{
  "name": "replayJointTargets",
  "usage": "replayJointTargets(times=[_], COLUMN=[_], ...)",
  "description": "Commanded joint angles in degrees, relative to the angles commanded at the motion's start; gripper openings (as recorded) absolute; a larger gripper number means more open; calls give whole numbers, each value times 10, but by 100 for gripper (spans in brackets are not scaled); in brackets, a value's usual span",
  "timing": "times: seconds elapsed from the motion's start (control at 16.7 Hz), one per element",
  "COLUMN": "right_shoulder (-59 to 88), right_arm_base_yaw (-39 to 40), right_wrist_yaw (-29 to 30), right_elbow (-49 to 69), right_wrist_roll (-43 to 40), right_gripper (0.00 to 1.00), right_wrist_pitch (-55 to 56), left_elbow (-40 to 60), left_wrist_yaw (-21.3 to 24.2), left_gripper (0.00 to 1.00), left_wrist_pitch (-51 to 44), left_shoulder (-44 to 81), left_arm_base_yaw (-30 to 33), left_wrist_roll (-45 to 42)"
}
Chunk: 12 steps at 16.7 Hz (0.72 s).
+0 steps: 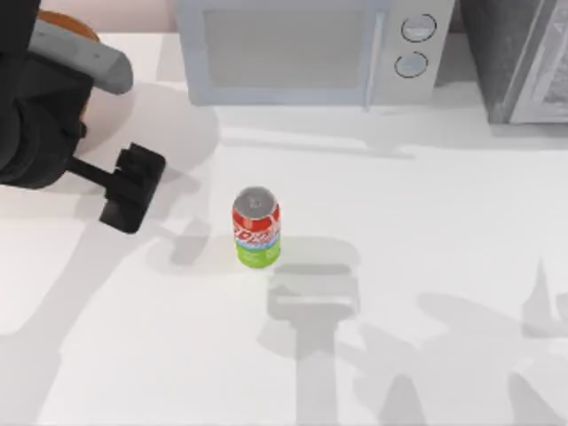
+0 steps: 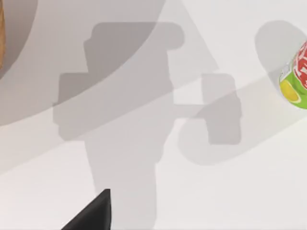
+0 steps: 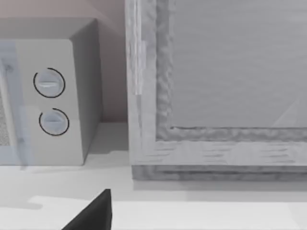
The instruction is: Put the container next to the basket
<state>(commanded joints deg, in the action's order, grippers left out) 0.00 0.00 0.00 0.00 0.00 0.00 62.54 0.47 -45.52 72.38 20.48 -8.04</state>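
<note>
The container point(image 1: 256, 228), a small can with a red upper band, a green lower band and a silver top, stands upright near the middle of the table. Its green base point(image 2: 293, 86) also shows at the edge of the left wrist view. A sliver of the orange-brown basket point(image 1: 71, 25) shows at the far left corner, mostly hidden behind my left arm. My left gripper point(image 1: 126, 197) hovers open to the left of the can, apart from it, holding nothing. One black fingertip point(image 2: 98, 211) shows in the left wrist view. My right gripper stays parked, with one fingertip point(image 3: 98, 211) in the right wrist view.
A grey-white microwave point(image 1: 306, 49) stands along the back edge, and a grey box-like unit point(image 1: 524, 58) sits at the back right. Arm shadows fall across the white table point(image 1: 426, 222) in front of the can.
</note>
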Motion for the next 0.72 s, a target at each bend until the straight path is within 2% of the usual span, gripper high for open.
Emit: replayJointTargets(times=[0.42, 0.72], right_shoulder=[0, 0], right_arm_base_yaw=[0, 0], right_wrist_yaw=[0, 0], right_elbow=[0, 0], right_wrist_roll=[0, 0], right_gripper=[100, 100], right_wrist_pitch=[0, 0], left_elbow=[330, 493], left_wrist_yaw=[0, -1], left_gripper=[100, 100], left_wrist_pitch=[-219, -310], left_shoulder=[358, 515], left_arm_base_yaw=[91, 130], left_wrist_roll=[-30, -41])
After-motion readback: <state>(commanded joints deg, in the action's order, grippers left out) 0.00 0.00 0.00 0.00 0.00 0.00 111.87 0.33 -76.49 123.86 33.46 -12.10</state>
